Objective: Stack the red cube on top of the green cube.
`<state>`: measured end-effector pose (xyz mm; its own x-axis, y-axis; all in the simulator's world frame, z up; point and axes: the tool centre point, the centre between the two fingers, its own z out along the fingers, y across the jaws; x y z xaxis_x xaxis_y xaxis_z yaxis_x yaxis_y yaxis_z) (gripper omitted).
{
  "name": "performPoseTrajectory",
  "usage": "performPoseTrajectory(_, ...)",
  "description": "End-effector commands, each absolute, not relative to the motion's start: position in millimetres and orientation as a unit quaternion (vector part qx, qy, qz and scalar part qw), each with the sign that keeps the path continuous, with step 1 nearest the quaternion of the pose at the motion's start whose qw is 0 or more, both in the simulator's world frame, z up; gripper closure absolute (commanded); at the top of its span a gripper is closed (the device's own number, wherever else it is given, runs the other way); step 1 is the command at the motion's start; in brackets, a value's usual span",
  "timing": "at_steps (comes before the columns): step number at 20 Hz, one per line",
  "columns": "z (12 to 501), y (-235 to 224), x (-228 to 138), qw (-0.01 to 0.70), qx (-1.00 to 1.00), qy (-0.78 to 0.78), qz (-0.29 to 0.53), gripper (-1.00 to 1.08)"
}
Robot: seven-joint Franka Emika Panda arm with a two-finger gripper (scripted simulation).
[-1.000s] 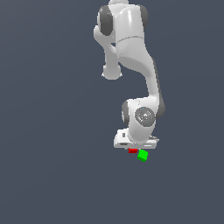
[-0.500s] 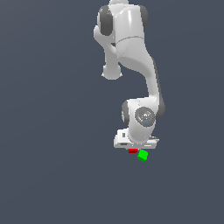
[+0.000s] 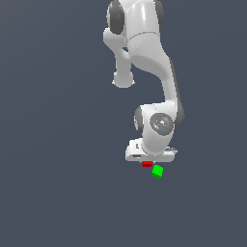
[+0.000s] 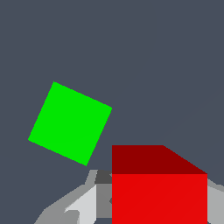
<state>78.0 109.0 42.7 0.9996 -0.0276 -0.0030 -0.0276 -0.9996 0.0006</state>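
Wrist view, pincer point(image 4: 159, 205) closed around red cube point(image 4: 159, 192), green cube point(image 4: 70, 123) just beside, apart.

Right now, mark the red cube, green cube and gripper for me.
red cube point(image 4: 159, 199), wrist view, front face.
green cube point(image 4: 70, 123), wrist view, top face middle.
gripper point(image 3: 150, 153), exterior view, white hand body above the red cube.

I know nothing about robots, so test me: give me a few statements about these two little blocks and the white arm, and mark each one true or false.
1. The small bright-red cube sits between the white gripper's fingers. True.
2. The small bright-green cube rests on top of the red cube. False: they sit apart, side by side.
3. The green cube lies turned at an angle to the red cube. True.
4. The gripper is high above both cubes. False: it is down at the red cube.
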Motion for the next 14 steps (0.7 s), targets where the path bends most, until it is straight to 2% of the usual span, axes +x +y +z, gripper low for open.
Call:
performPoseTrajectory(1,60,109,79,0.0,1.0,-0.014,0.0,1.08)
performPoseTrajectory(8,107,109,78,0.0,1.0,-0.014,0.0,1.08)
performPoseTrajectory(14,120,109,80,0.0,1.0,-0.014,0.0,1.08)
